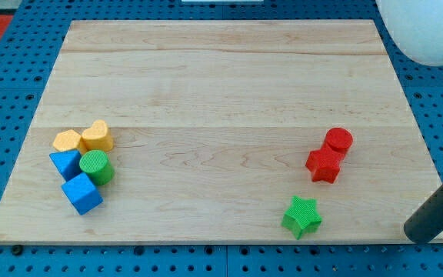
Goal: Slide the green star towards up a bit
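Note:
The green star (301,217) lies near the bottom edge of the wooden board (221,85), right of the middle. My dark rod comes in from the view's right edge, and my tip (416,231) sits at the board's bottom right corner. The tip is well to the right of the green star and slightly lower, not touching it.
A red cylinder (338,141) and a red star (324,165) touch each other above and to the right of the green star. At the left is a cluster: yellow hexagon (68,141), yellow heart (97,136), blue triangle-like block (65,162), green cylinder (96,167), blue cube (81,193). A white round object (425,31) sits at the top right.

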